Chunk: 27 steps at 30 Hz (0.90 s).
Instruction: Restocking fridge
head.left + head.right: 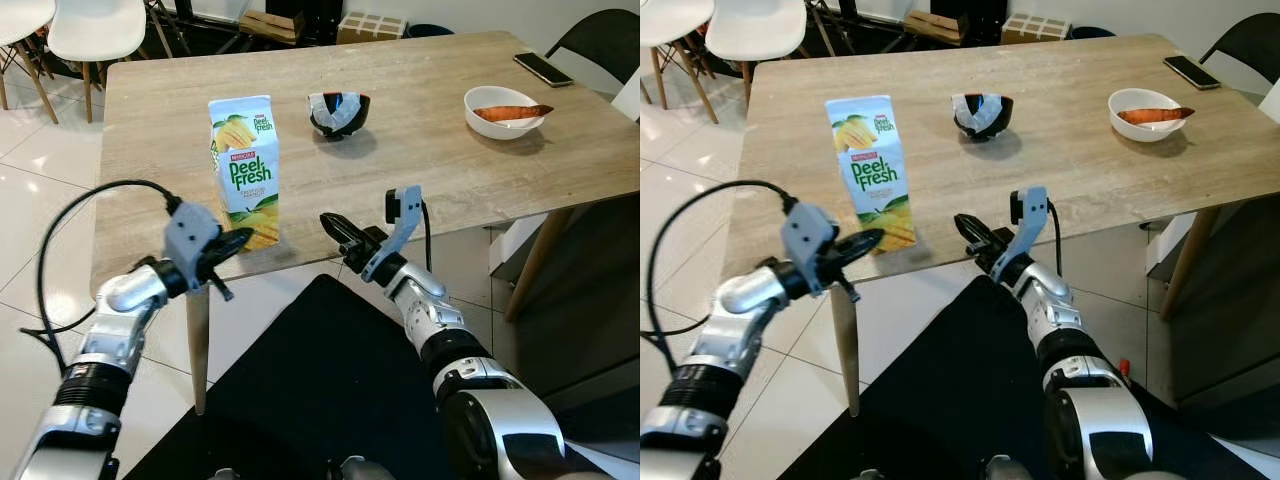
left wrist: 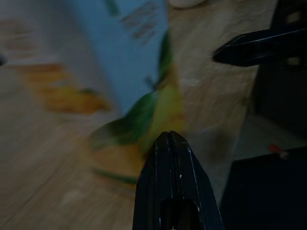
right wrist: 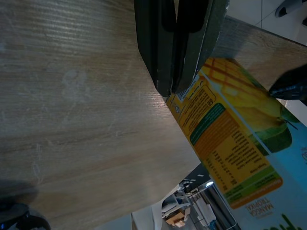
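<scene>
- Juice carton (image 1: 245, 170) is stood upright near the front edge of the tabletop (image 1: 430, 170), between the two grippers and slightly nearer the left one — it is the only fridge item within reach, so it is taken as the thing to be restocked.
- Tabletop: a pale wood surface is seen carrying, well behind the carton, a dark bowl (image 1: 339, 112) with something grey and white inside, a white bowl (image 1: 503, 111) holding an orange-brown piece of food, and a phone (image 1: 543, 68) at the far right corner.
- Left gripper (image 1: 232, 243) is held just beside the carton's lower part, raised above the tabletop; in the left wrist view its jaws are seen pressed together, nothing between them.
- Right gripper (image 1: 333, 227) is held off the front edge of the tabletop, near the carton's other side but apart from it; its jaws are likewise closed on nothing in the right wrist view.
- Step judged to be in hand: the approach to the carton, before any grasp — no contact can be confirmed.
- Next move, as a judgement: at least one pair of jaws would need to be opened wider than the carton's side, then closed on its body above the base, since a push low down could tip it.
- Writing: "Peel Fresh" is read on the carton's front, with a red brand tab above it too small to be read; "MANGO TROPICAL" is made out in the right wrist view, beside mango artwork.
</scene>
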Tool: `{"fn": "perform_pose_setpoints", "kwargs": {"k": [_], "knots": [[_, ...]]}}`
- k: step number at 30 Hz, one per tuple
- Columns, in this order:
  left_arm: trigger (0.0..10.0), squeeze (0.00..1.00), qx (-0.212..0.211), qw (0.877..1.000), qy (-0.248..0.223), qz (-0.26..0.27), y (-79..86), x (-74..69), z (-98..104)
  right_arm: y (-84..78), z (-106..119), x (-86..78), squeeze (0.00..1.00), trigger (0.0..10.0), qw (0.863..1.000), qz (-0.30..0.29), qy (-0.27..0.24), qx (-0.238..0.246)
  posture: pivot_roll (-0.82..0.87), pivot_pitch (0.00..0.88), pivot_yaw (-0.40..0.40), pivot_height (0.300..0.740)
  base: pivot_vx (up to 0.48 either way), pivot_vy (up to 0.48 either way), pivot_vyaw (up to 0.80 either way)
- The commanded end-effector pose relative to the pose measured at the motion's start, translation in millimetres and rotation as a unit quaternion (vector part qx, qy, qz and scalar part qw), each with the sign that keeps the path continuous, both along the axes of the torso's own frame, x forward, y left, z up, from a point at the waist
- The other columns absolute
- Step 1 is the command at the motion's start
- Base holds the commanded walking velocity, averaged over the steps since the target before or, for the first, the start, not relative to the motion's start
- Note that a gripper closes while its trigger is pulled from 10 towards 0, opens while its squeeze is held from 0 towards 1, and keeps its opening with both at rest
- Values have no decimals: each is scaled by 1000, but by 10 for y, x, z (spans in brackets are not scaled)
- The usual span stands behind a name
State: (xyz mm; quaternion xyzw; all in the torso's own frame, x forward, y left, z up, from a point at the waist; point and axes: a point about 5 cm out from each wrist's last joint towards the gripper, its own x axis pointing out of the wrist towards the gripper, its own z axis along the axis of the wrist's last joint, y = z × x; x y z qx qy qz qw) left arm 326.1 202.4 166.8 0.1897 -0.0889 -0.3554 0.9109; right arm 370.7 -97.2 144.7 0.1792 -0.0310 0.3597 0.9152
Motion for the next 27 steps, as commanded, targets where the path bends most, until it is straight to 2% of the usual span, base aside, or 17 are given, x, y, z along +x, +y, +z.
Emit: {"fn": "perform_pose_setpoints", "kwargs": {"k": [1, 3, 4, 8, 10, 13, 14, 16, 18, 20, 24, 27], "knots": [[10000, 0, 12, 1000, 12, 12, 118, -40, -72, 3, -31, -15, 0, 10000, 1000, 2, 5, -3, -80, 141, -32, 740, 0, 0, 0], [10000, 0, 30, 997, -1, 73, 395, -42, -40, 37, -16, -10, 0, 10000, 1000, 7, 5, -3, -72, 142, -47, 740, 0, 0, 0], [10000, 0, 30, 997, -1, 73, 395, -42, -40, 37, -16, -10, 0, 10000, 1000, 7, 5, -3, -72, 142, -47, 740, 0, 0, 0], [10000, 0, 58, 982, -43, 176, 750, -14, 99, 69, -1, -6, 0, 10000, 1000, 13, 4, -3, -68, 143, -54, 740, 0, 0, 0], [10000, 0, 53, 979, -51, 190, 803, -11, 141, 76, -3, -9, 0, 10000, 1000, 15, 4, -3, -67, 143, -55, 740, 0, 0, 0], [10000, 0, 47, 983, -45, 170, 734, -15, 126, 79, -9, -13, 0, 10000, 1000, 16, 5, -4, -66, 144, -55, 740, 0, 0, 0], [10000, 0, 44, 988, -33, 141, 632, -24, 74, 80, -16, -17, 0, 10000, 1000, 16, 5, -4, -68, 145, -52, 740, 0, 0, 0], [10000, 0, 42, 991, -27, 127, 583, -31, 44, 81, -18, -18, 0, 10000, 1000, 17, 5, -4, -68, 145, -52, 740, 0, 0, 0], [10000, 0, 27, 998, 4, 65, 366, -58, -75, 70, -28, -21, 0, 10000, 1000, 14, 6, -7, -71, 146, -50, 740, 0, 0, 0], [10000, 0, 22, 999, 18, 31, 221, -65, -135, 51, -29, -16, 0, 10000, 1000, 9, 7, -8, -74, 149, -48, 740, 0, 0, 0], [10000, 0, 21, 999, 26, 2, 33, -18, -196, 35, -19, -7, 0, 10000, 1000, 6, 7, -9, -76, 150, -46, 740, 0, 0, 0], [10000, 0, 25, 999, 25, -6, -46, 42, -186, 35, -14, -4, 0, 10000, 1000, 4, 6, -9, -77, 152, -43, 740, 0, 0, 0]]}}
